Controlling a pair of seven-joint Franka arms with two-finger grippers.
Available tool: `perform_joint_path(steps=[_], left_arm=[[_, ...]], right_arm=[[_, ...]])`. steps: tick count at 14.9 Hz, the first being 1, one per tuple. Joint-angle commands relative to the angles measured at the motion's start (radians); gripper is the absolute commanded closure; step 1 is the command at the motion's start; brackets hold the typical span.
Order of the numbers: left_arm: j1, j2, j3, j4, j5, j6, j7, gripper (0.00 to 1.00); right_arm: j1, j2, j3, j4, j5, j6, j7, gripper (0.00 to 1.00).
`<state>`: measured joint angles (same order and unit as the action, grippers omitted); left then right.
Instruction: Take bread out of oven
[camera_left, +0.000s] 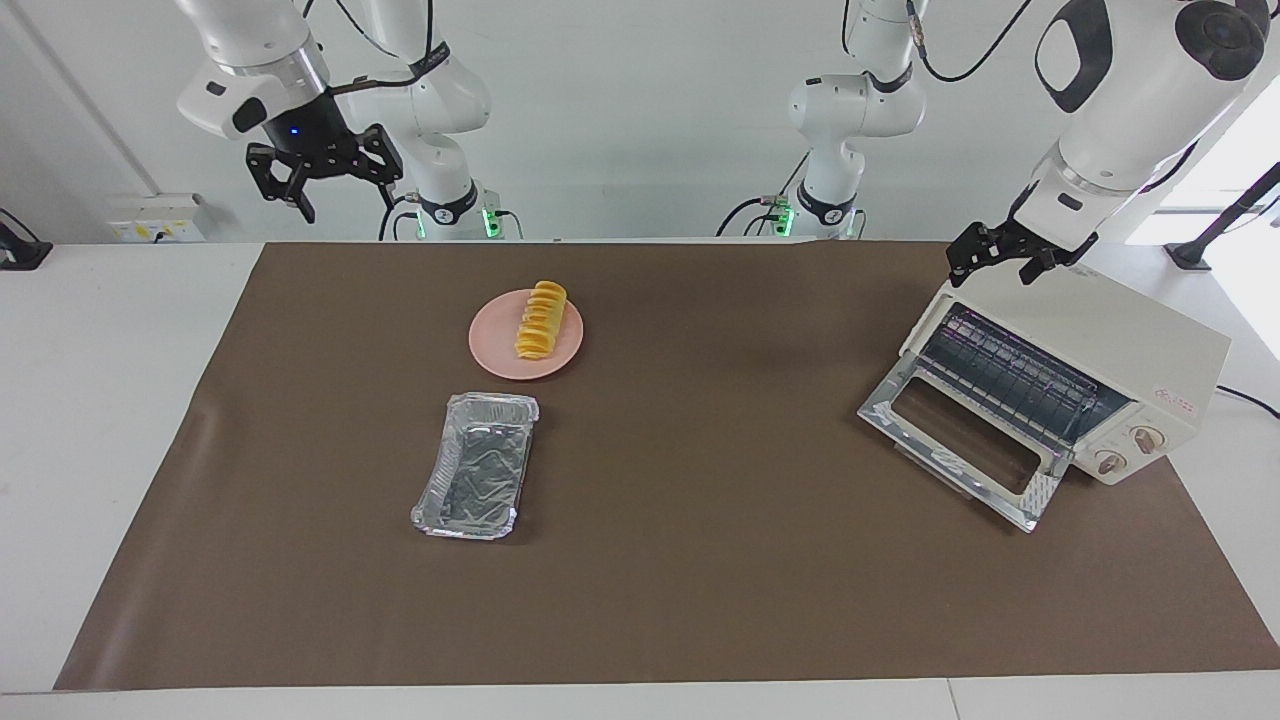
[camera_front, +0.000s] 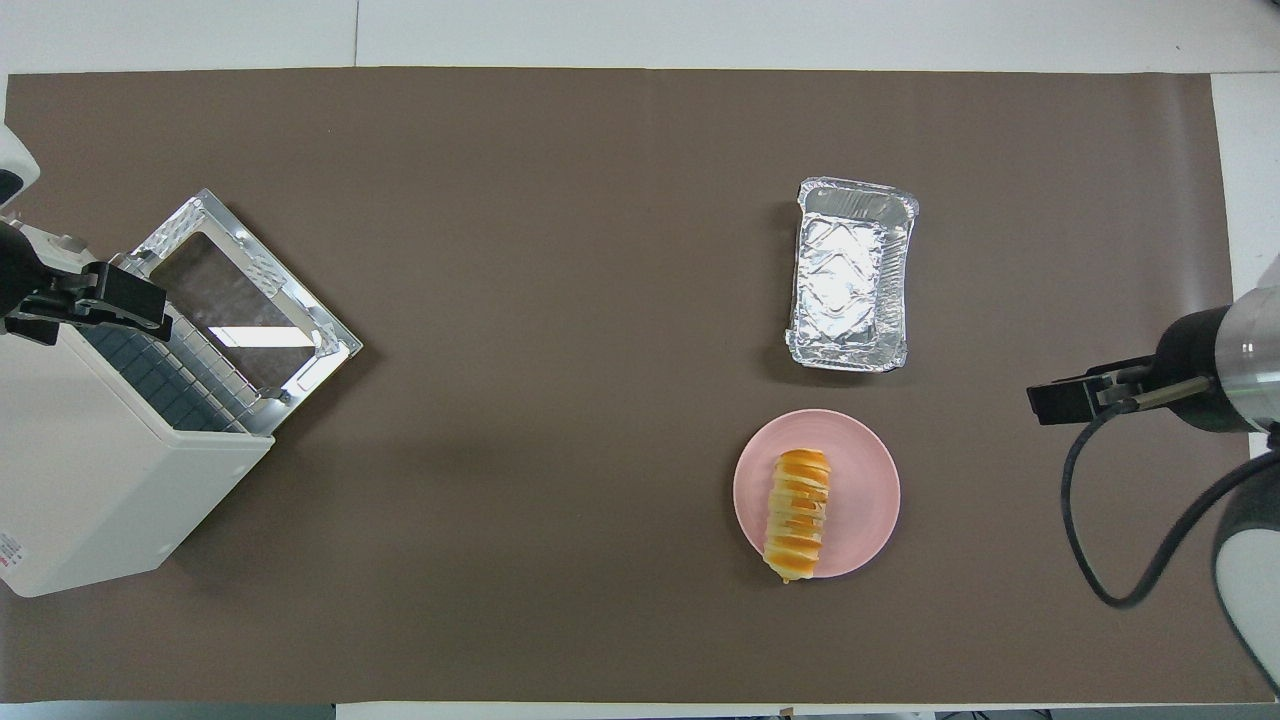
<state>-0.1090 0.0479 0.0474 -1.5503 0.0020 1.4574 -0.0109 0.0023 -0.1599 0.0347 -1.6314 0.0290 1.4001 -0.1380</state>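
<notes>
The bread (camera_left: 540, 320) (camera_front: 797, 512), a ridged yellow-orange loaf, lies on a pink plate (camera_left: 495, 350) (camera_front: 862, 490) on the brown mat. Nothing touches it. My right gripper (camera_left: 345, 200) (camera_front: 1062, 400) hangs open and empty, high over the mat's right-arm end, well clear of the plate. The cream-white oven (camera_left: 1110, 335) (camera_front: 90, 470) stands at the left arm's end with its glass door (camera_left: 955, 435) (camera_front: 240, 290) dropped open and its wire rack bare. Open and empty, my left gripper (camera_left: 990, 272) (camera_front: 115, 300) hovers over the oven's top front edge.
A crinkled silver foil tray (camera_left: 477, 465) (camera_front: 850, 275) lies empty on the mat, farther from the robots than the plate. A brown mat (camera_left: 700, 560) (camera_front: 560, 200) covers most of the white table.
</notes>
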Motion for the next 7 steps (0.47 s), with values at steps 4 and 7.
perform_joint_path(steps=[4, 7], left_arm=[[0.009, -0.028, -0.003, -0.028, 0.006, 0.003, 0.014, 0.00], [0.009, -0.028, -0.003, -0.028, 0.006, 0.003, 0.014, 0.00]], right_arm=[[-0.036, 0.074, 0.008, 0.030, -0.001, -0.009, -0.020, 0.00], [-0.038, 0.101, 0.008, -0.002, -0.001, 0.051, -0.014, 0.00]])
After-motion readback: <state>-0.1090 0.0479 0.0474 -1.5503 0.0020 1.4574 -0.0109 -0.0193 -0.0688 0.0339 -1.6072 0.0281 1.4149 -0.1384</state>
